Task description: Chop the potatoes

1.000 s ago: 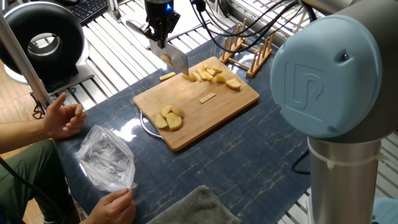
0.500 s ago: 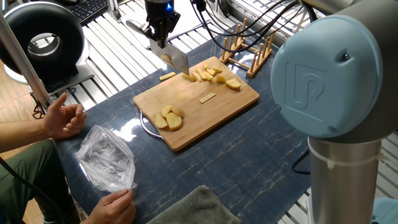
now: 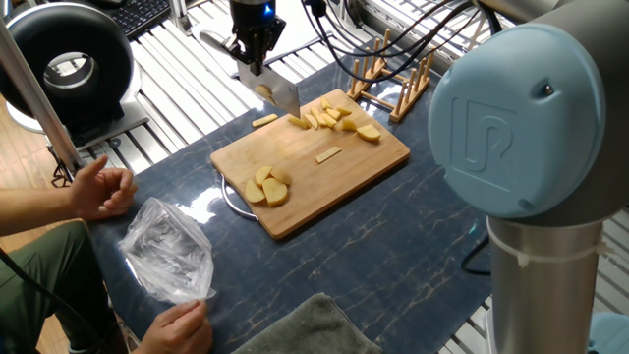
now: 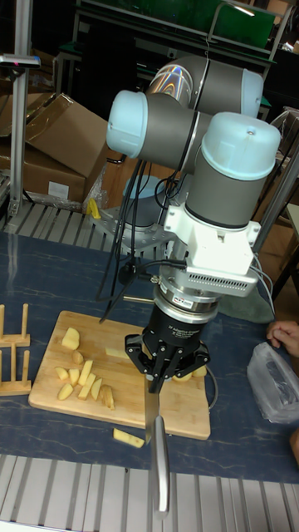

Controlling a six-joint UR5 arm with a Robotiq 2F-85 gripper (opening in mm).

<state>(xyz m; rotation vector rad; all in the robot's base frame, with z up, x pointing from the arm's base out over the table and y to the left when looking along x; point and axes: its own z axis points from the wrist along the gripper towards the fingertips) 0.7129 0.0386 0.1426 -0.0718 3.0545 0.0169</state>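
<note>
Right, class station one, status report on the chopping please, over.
Tool shut on knife, blade at board's far edge. Potatoes part cut; one stick off the board. Person's hand nearby.

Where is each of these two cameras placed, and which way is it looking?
Fixed view: sits high behind the arm's base, looking down across the board toward the pincer; the arm's big blue joint cap fills the right side, and a person's hand shows at left.
Tall fixed view: sits high on the opposite side, facing the arm head-on; the whole arm and pincer gripping the knife show.
Shared: both show the board, the potatoes, the knife and the wooden rack.
</note>
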